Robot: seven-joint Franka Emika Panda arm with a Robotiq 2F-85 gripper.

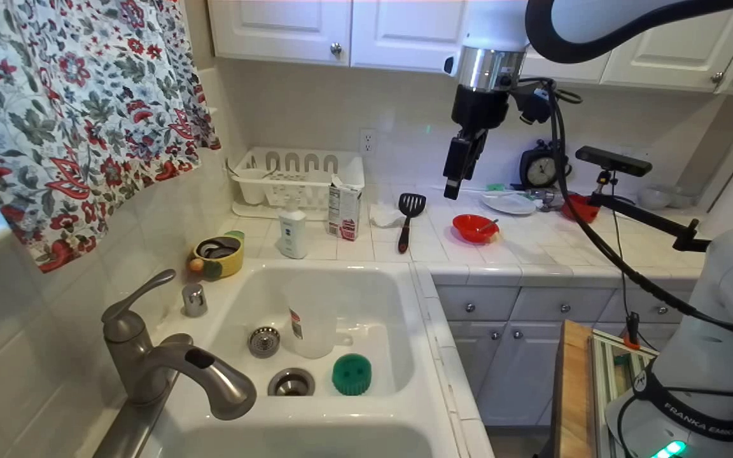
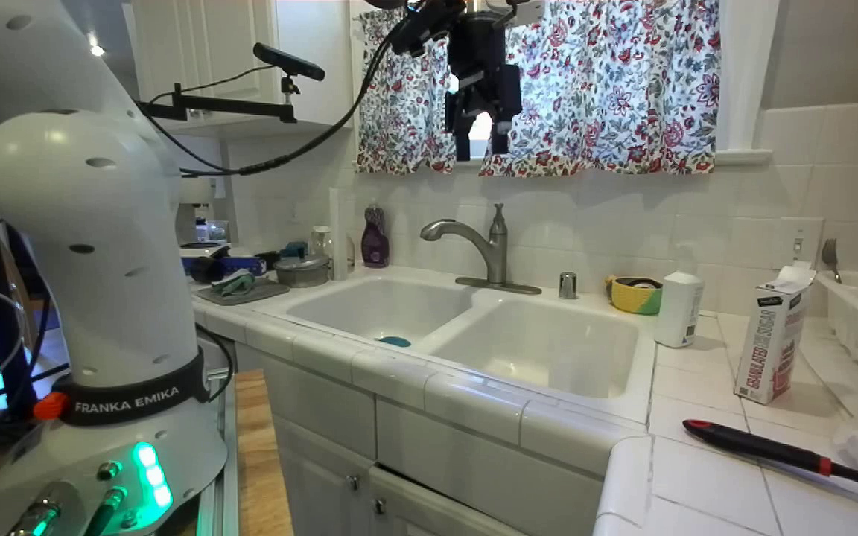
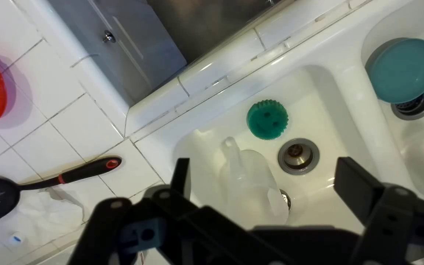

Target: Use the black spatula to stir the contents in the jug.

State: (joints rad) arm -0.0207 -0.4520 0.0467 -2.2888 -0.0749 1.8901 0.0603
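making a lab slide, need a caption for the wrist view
View past the open tool: pale jug and round green object in the sink, black spatula on the counter.

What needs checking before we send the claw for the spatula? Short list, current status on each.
1. Claw open, nothing held: ok, jaws wide apart.
2. Claw lined up with the black spatula: not ok; in the wrist view the spatula lies off to one side of the jaws.
3. Spatula handle uncovered: ok, it lies bare on the counter; crumpled white material lies close by.
4. Jug located: ok, in the sink basin that also holds the round green object.
5. Jug standing upright: cannot tell from these angles.
6. Contents to stir: cannot tell; no clear view inside.
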